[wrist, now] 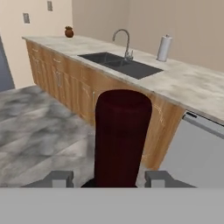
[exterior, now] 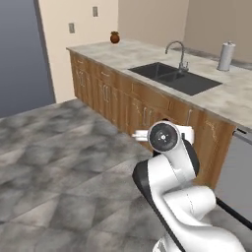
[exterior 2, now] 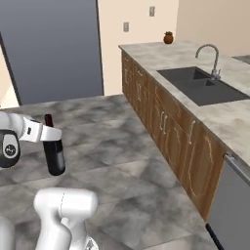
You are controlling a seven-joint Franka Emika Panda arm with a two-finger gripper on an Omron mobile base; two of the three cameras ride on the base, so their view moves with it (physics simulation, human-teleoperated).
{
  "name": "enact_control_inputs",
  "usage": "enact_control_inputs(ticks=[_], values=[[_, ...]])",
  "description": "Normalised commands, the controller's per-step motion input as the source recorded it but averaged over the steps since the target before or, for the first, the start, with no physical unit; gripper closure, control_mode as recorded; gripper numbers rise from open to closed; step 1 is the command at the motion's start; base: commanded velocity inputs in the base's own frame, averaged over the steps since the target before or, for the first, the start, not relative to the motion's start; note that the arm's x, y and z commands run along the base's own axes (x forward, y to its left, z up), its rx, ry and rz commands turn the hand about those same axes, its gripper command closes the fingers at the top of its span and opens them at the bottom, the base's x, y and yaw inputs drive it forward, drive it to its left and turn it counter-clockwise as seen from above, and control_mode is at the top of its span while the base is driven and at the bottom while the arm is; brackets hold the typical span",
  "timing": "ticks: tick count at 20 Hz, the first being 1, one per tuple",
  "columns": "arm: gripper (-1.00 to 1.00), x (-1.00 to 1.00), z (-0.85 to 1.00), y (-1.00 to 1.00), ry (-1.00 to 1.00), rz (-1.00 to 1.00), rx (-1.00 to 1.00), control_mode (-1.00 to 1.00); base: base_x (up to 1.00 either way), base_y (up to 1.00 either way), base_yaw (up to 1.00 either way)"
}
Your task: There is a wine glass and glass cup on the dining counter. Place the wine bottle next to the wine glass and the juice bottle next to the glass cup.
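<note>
Your fingers [wrist: 112,178] are closed on the wine bottle [exterior 2: 53,146]: in the hand view one dark tip [wrist: 59,178] sits on each side of its dark-red neck, which rises straight up between them and fills the middle of that view, so the bottle sits centred in the grip and not off to one tip. From the right base view you can see the grip is high on the bottle, near the neck, with the near-black body hanging below the fingers, upright and clear of the grey floor [exterior 2: 122,146]. So you are in the carrying step for the first bottle, with it lifted and in transit, and nothing placed yet as far as these views tell. Ahead of the fingers, beyond the bottle, runs a wooden-fronted counter [wrist: 183,87] with a dark sink [wrist: 120,63], a faucet [wrist: 124,41] and a paper towel roll [wrist: 164,48]; farther still, at its far end, stands a small brown pot [wrist: 69,31]. No wine glass or glass cup stands on that counter, so I judge it is not your target. Your next move calls for turning or driving the base until the dining counter comes into sight, keeping the bottle upright and the grip firm while you travel, then lowering it beside the wine glass.
</note>
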Motion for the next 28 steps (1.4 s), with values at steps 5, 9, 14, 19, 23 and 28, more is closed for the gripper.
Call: enact_control_inputs(ticks=[5, 9, 14, 19, 23, 28], values=[[1.0, 0.0, 0.0, 0.0, 0.0, 0.0, 0.0, 1.0, -0.06, -0.27, -0.57], [1.0, 0.0, 0.0, 0.0, 0.0, 0.0, 0.0, 1.0, -0.08, -0.29, -0.57], [1.0, 0.0, 0.0, 0.0, 0.0, 0.0, 0.0, 1.0, -0.03, -0.23, -0.66], [1.0, 0.0, 0.0, 0.0, 0.0, 0.0, 0.0, 1.0, 0.0, -0.38, -0.52], [1.0, 0.0, 0.0, 0.0, 0.0, 0.0, 0.0, 1.0, 0.0, -0.45, -0.49], [1.0, 0.0, 0.0, 0.0, 0.0, 0.0, 0.0, 1.0, 0.0, -0.61, -0.27]])
